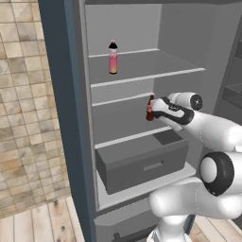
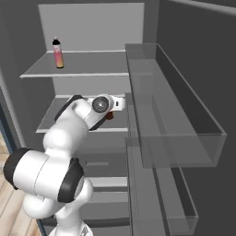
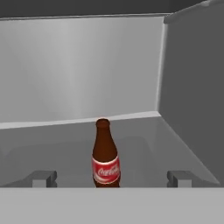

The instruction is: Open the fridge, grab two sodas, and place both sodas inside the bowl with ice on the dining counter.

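Observation:
The fridge stands open with its grey shelves showing. One of the two sodas, a pink-orange bottle with a black cap, stands on the upper shelf. The other, a dark-brown cola bottle with a red label, stands upright on the middle shelf. My gripper is open right in front of the cola. In the hand view the bottle sits centred just beyond my fingertips, untouched. My arm hides most of the cola in the right base view. The bowl and the dining counter are out of view.
The open fridge door with clear shelf bins stands close on my right. A grey drawer sits below the middle shelf. A dark blue-grey panel and a tiled wall lie left, above a wooden floor.

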You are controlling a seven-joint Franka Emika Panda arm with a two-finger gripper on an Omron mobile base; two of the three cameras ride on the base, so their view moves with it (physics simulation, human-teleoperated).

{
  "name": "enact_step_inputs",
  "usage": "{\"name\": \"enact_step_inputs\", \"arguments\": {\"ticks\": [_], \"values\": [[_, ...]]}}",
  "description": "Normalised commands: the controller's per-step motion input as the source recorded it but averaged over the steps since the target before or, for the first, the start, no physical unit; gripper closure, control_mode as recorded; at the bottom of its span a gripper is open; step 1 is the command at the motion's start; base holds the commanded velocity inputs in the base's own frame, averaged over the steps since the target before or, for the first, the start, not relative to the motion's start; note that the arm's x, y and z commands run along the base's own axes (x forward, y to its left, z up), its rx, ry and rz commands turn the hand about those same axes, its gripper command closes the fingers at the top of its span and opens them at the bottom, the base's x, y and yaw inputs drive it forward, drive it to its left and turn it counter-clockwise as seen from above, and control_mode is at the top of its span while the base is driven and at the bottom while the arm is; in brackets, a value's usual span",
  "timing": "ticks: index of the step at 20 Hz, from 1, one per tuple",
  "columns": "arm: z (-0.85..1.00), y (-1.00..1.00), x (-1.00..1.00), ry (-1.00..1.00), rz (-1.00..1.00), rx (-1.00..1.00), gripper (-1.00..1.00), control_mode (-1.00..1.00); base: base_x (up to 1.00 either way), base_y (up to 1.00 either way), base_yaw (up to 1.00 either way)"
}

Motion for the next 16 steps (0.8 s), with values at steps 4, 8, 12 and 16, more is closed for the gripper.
{"name": "enact_step_inputs", "arguments": {"ticks": [4, 8, 12, 16], "values": [[-0.27, 0.02, 0.35, 0.03, 0.01, 0.0, -1.0, -1.0, 0.0, 0.0, 0.0], [-0.27, 0.06, 0.26, 0.0, 0.0, 0.0, -1.0, -1.0, 0.0, 0.0, 0.0], [-0.18, 0.16, 0.3, 0.0, 0.0, 0.0, -1.0, -1.0, 0.0, 0.0, 0.0], [-0.02, 0.07, 0.09, 0.0, 0.0, 0.0, -1.0, -1.0, 0.0, 0.0, 0.0]]}}
